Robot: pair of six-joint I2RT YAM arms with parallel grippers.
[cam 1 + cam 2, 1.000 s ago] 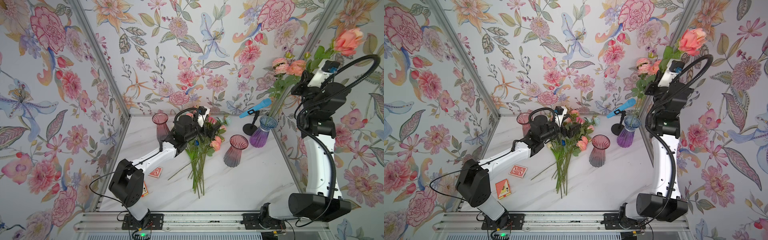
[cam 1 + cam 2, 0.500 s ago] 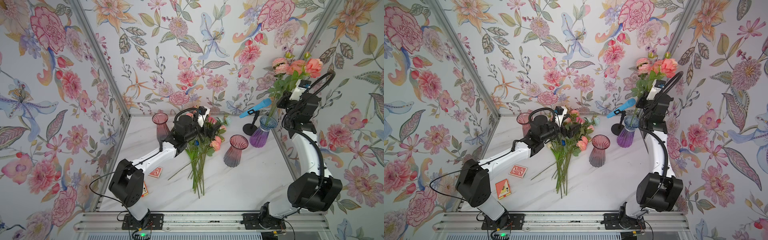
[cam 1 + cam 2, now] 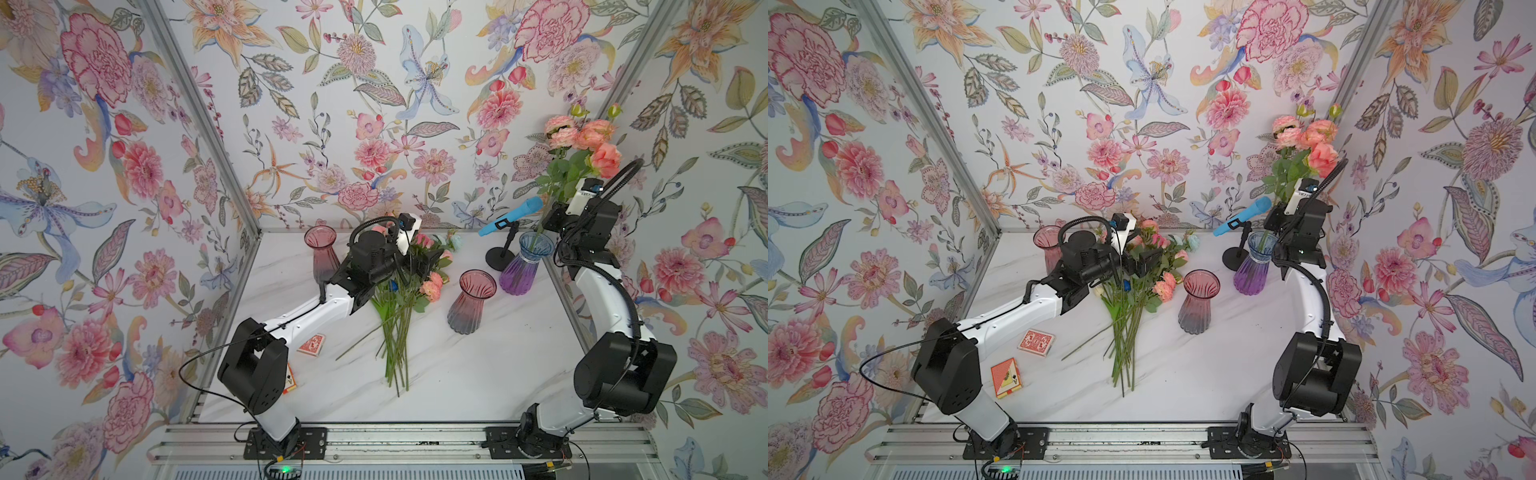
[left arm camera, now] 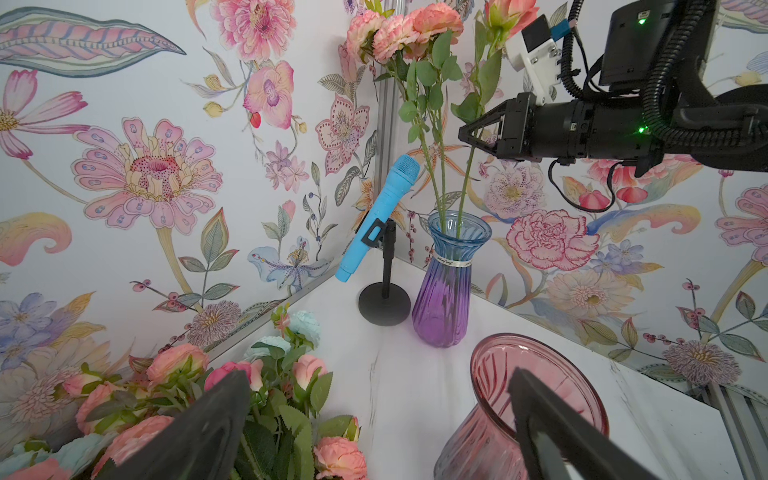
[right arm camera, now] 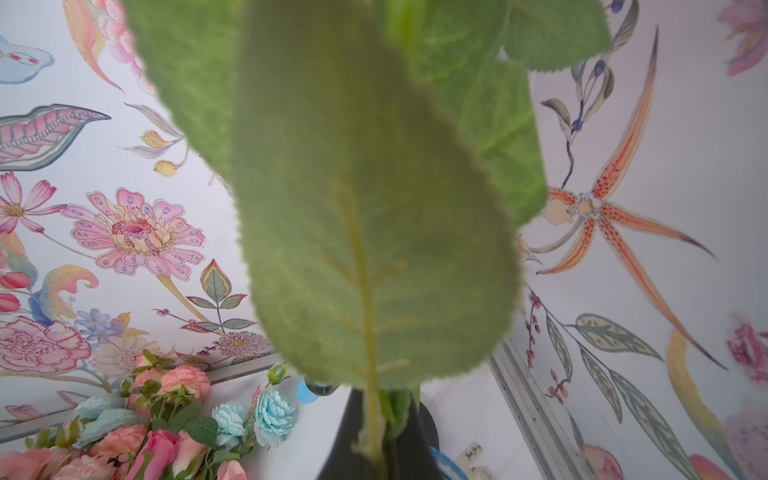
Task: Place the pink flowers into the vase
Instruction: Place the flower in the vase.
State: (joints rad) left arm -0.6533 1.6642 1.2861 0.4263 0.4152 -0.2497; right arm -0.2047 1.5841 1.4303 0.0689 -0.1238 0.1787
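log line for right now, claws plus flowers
right claw: shut on stem of one salmon-pink artificial flower | stem: lower end inside blue-to-purple ribbed glass vase | left claw: open, empty, above loose flower bunch

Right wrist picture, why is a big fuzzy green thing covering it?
Right wrist view: a leaf of the raised pink flower sits close against the lens, huge and soft-looking; left wrist view: that same flower looks sharp, stem in the vase.
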